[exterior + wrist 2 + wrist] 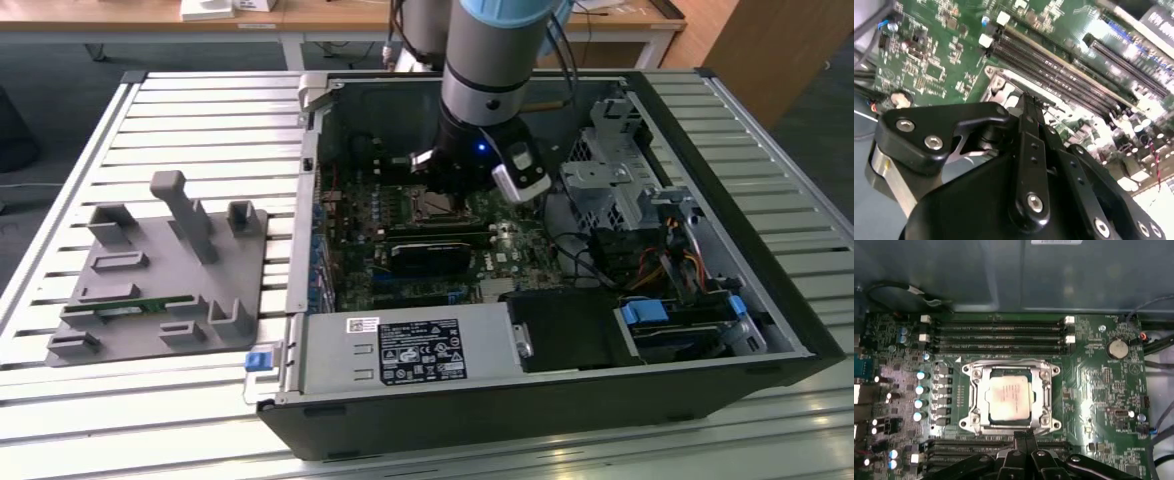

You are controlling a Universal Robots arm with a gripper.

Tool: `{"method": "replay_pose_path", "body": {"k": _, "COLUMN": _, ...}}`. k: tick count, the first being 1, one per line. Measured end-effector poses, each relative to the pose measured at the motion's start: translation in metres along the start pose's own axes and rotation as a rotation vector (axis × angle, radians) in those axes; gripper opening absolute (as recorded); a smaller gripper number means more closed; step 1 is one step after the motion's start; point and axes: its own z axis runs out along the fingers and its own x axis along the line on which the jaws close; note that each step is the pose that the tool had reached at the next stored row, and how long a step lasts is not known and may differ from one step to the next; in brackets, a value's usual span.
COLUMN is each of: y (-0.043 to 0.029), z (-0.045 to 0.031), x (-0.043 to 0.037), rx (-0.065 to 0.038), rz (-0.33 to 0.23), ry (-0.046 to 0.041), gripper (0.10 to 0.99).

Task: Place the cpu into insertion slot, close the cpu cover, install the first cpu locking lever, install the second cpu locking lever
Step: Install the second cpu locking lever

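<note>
Seated in the insertion slot (1010,399) on the green motherboard (1099,385) — the cpu (1009,398), pale face up, framed by the cpu cover (1045,390) lying flat around it (silver, cut-out middle showing the chip); in the first wrist view, fingers (1023,445) pressed together with no gap, gripping nothing, tips at the socket's edge beside the memory slots (999,334); in the exterior view, gripper (447,195) lowered inside the open computer case (747,300), just above the socket; grey fixture block (160,270) well apart on the slatted desk (80,130), toward the exterior view's left — untouched.
</note>
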Motion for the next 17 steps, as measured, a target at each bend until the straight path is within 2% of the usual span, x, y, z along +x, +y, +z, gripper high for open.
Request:
{"method": "replay_pose_path", "body": {"k": 4, "y": -0.0031, "z": -0.0002, "x": 0.0046, "rx": -0.005, "rz": 0.001, "ry": 0.0001, "gripper": 0.106}}
{"method": "replay_pose_path", "body": {"k": 10, "y": -0.0040, "z": 0.0007, "x": 0.0235, "rx": -0.008, "rz": 0.001, "ry": 0.0001, "gripper": 0.106}}
{"method": "replay_pose_path", "body": {"k": 12, "y": -0.0041, "z": 0.0017, "x": 0.0242, "rx": -0.009, "rz": 0.001, "ry": 0.0009, "gripper": 0.106}}
{"method": "replay_pose_path", "body": {"k": 14, "y": -0.0045, "z": 0.0031, "x": 0.0243, "rx": -0.009, "rz": 0.001, "ry": 0.0058, "gripper": 0.106}}
{"method": "replay_pose_path", "body": {"k": 17, "y": -0.0055, "z": 0.0040, "x": 0.0244, "rx": -0.019, "rz": 0.003, "ry": 0.0098, "gripper": 0.106}}
